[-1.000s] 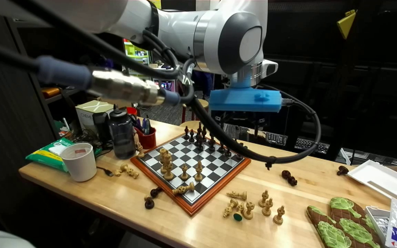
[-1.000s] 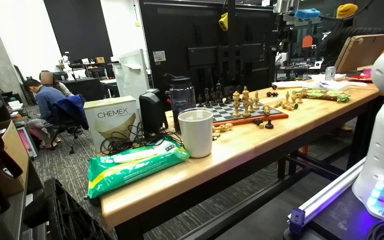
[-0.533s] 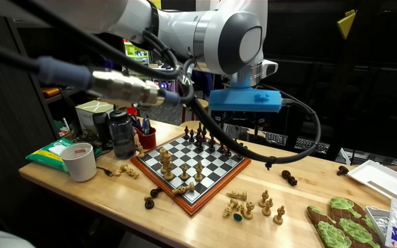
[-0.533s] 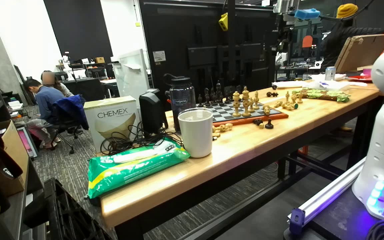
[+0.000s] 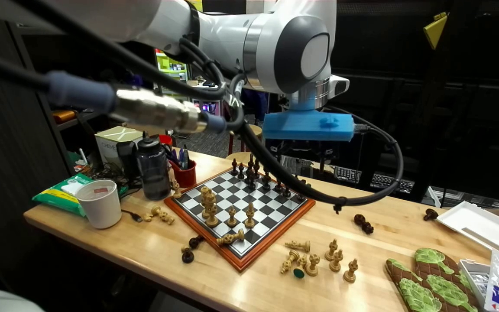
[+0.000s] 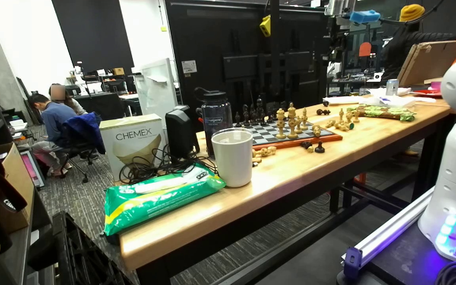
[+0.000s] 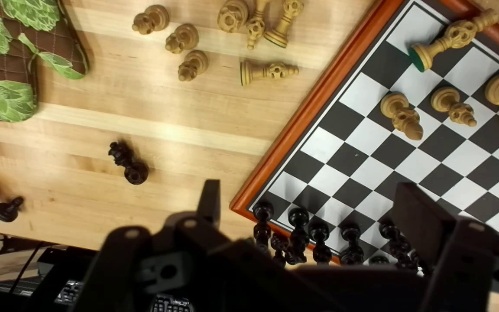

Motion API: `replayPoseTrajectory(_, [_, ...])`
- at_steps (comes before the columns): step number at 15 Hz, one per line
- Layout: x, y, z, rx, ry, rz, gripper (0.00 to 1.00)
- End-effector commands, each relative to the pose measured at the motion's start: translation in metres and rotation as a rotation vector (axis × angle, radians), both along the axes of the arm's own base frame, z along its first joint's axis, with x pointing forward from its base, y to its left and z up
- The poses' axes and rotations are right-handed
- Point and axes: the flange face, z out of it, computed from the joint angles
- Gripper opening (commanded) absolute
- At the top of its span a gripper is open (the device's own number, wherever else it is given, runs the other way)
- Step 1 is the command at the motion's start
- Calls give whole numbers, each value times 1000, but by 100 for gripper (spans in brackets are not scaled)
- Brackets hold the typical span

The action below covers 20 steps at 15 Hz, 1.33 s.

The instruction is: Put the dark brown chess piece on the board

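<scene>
The board (image 5: 276, 237) lies on the table, with dark brown and beige pieces on it; it shows in both exterior views (image 6: 335, 137). A dark brown chess piece (image 7: 136, 173) lies on the bare wood beside the board, also in an exterior view (image 5: 359, 219). A smaller dark piece (image 7: 7, 211) lies by the white tray. More dark pieces (image 5: 187, 256) lie off the board's near left edge. My gripper (image 7: 310, 190) is open and empty, fingers wide apart, high above the board's dark-piece end. In an exterior view it is hard to see against the black background.
Several beige pieces (image 5: 312, 265) stand or lie right of the board. An artichoke-print mitt (image 5: 435, 281) and white tray (image 5: 461, 216) are farther right. A white cup (image 5: 99, 203), dark bottle (image 5: 152, 169) and red pen cup (image 5: 185, 174) stand left. A black cable (image 5: 362, 200) hangs from my wrist.
</scene>
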Motion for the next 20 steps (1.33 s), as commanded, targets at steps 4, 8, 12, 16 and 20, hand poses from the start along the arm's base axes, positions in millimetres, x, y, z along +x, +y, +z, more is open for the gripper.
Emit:
replayPoseTrajectory(4, [0, 0, 0, 0, 1, 0, 100])
replayPoseTrajectory(8, [0, 0, 0, 0, 1, 0, 100])
replayPoseTrajectory(12, [28, 1, -6, -25, 23, 48, 100])
replayPoseTrajectory(16, [64, 5, -11, -67, 6, 85, 100])
replayPoseTrajectory(20, [96, 15, -10, -70, 5, 137, 100])
